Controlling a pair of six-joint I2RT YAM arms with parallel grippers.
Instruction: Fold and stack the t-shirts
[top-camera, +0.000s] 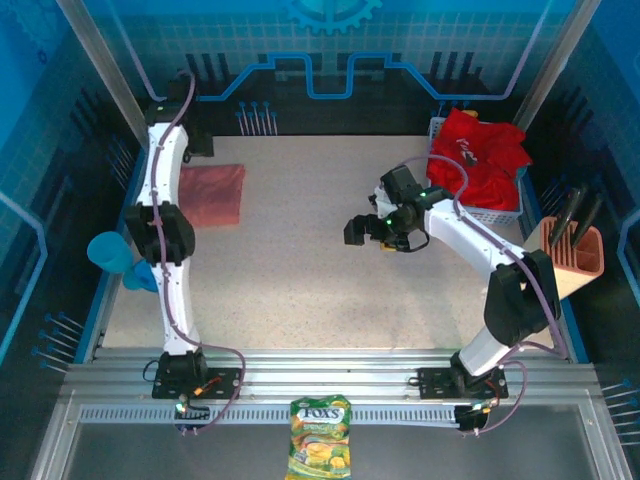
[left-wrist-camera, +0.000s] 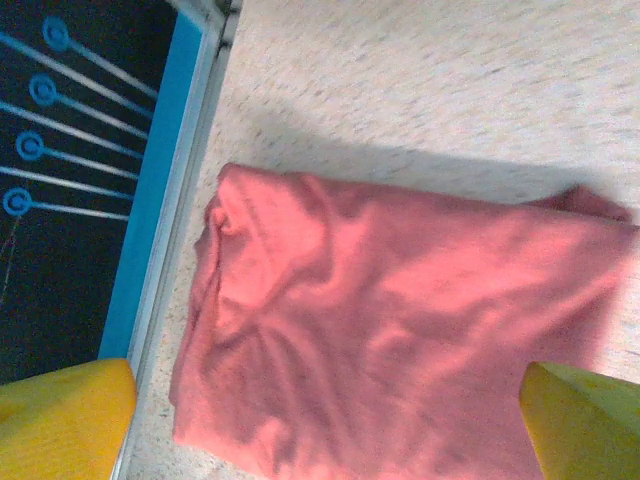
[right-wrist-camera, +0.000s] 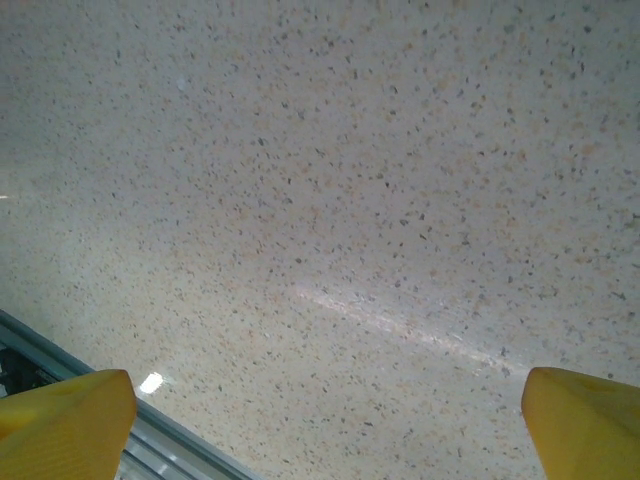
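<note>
speckled table (top-camera: 300, 290) sitting between blue walls (top-camera: 320, 40) | pink t-shirt (top-camera: 212, 195) lying at its left | left gripper (left-wrist-camera: 320, 400), right gripper (right-wrist-camera: 325, 400) gaping wide

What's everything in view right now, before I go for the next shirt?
pink t-shirt: one, salmon-pink, folded, far left of the table
red t-shirts: heap, count unclear, bright red, in the basket
basket: one, white mesh, far right
holder: one, orange, right edge
dark handles: two, black, standing in the holder
blue cups: apparently two, blue, off the table's left edge
sweet bag: one, green-yellow, near rail
table: one, speckled beige
left gripper: open, above the pink t-shirt
right gripper: open, over bare table
</note>
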